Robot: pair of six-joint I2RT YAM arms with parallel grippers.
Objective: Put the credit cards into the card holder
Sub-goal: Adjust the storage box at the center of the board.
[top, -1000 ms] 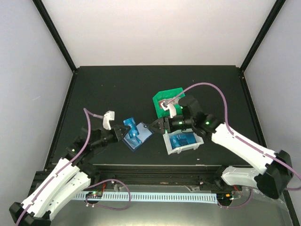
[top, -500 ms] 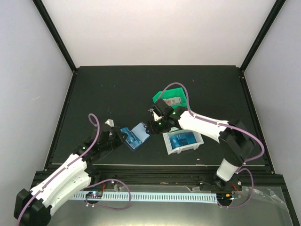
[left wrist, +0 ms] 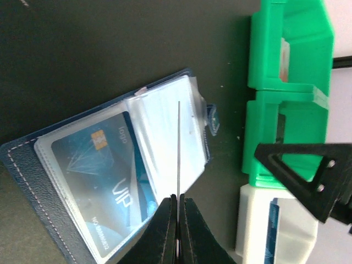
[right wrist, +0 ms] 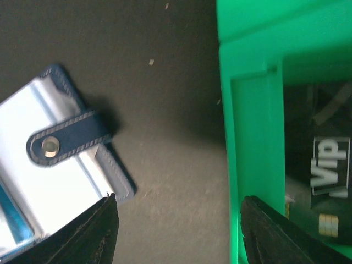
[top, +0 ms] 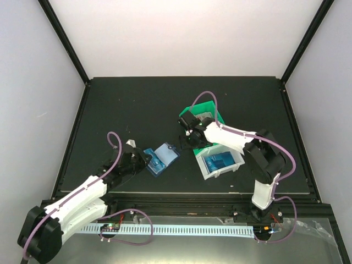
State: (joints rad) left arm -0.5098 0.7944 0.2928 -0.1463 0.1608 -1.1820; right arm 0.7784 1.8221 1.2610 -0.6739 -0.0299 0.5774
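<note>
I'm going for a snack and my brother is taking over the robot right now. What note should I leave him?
Left claw: shut, pinching a thin sheet seen edge-on, likely a sleeve of the open card holder.
Right claw: open and empty, hovering between the card holder and the green bin.
Done: one blue card sits in a clear sleeve.
To do: more blue cards lie in the white bin; they have to go into the card holder.
</note>
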